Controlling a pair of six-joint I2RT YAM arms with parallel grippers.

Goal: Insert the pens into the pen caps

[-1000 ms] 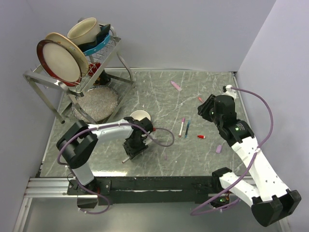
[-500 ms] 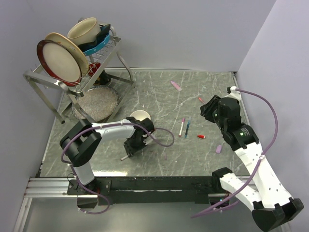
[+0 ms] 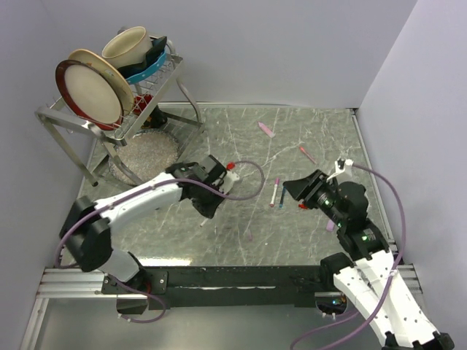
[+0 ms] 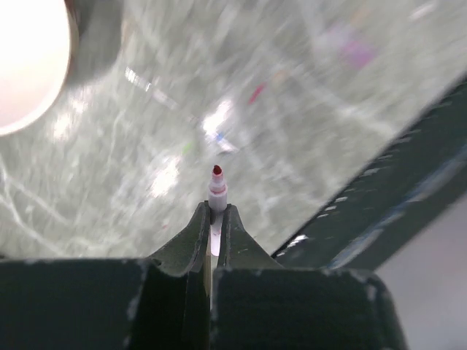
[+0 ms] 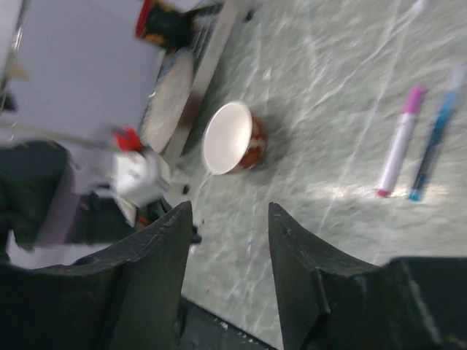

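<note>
While the left gripper clamps a white pen with a red tip poking out past its fingers, the right gripper stands parted and holds nothing. Ahead of the right gripper a round cream bowl sits on the veined grey-green table. Two slim pens lie side by side, off beyond one finger. A red cap lies just beside it.

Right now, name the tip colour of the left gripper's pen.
Red tip on the pen; best in the left wrist view.
</note>
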